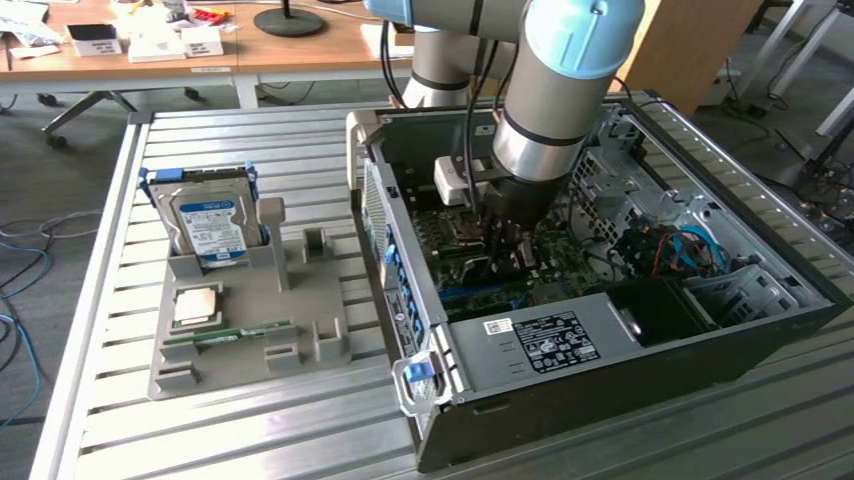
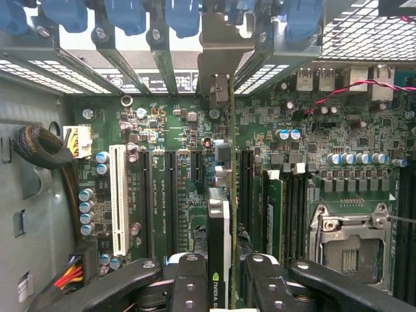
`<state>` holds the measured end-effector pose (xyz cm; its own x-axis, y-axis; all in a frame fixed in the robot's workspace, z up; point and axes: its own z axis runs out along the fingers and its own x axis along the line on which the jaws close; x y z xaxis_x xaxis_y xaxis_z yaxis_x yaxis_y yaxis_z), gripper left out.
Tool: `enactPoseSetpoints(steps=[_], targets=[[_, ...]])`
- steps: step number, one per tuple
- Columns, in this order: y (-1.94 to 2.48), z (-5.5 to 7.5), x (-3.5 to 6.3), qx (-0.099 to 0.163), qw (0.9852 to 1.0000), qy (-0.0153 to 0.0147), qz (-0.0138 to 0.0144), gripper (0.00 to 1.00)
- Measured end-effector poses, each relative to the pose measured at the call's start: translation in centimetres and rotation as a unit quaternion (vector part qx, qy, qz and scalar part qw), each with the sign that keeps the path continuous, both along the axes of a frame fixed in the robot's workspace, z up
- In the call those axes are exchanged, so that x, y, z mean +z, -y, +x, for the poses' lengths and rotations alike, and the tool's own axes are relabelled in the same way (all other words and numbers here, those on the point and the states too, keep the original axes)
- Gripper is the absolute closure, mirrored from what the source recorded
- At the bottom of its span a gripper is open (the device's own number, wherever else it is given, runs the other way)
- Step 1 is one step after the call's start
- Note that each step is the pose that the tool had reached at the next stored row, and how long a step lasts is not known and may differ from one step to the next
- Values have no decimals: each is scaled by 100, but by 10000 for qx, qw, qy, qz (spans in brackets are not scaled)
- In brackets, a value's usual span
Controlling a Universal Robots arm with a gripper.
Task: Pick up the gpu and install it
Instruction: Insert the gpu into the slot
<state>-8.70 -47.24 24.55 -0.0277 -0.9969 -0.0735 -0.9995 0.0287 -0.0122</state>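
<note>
Inside the open computer case (image 1: 747, 300), the jaws (image 2: 221, 286) pinch the gpu (image 2: 220, 240) edge-on between them. The card's long axis runs straight ahead over the motherboard (image 2: 182, 175) toward the rear bracket slots (image 2: 218, 58), parallel to the white slot (image 2: 118, 198).

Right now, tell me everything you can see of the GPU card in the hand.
The thin green GPU card with a dark face and silver end bracket stands on edge, seen edge-on from the wrist view, pinched between the black hand's fingers. Its dark side carries a white-lettered logo near the grip. Its silver bracket reaches toward the case's rear slot openings. It hangs over the green motherboard, lined up along the expansion slots; whether it is seated cannot be told.
</note>
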Motion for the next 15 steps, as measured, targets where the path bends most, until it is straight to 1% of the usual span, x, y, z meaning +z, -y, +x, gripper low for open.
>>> enactPoseSetpoints(steps=[10,15], targets=[[0,0,34,0,10000,0,-1,73],[5,-2,36,0,10000,-1,-10,73]])
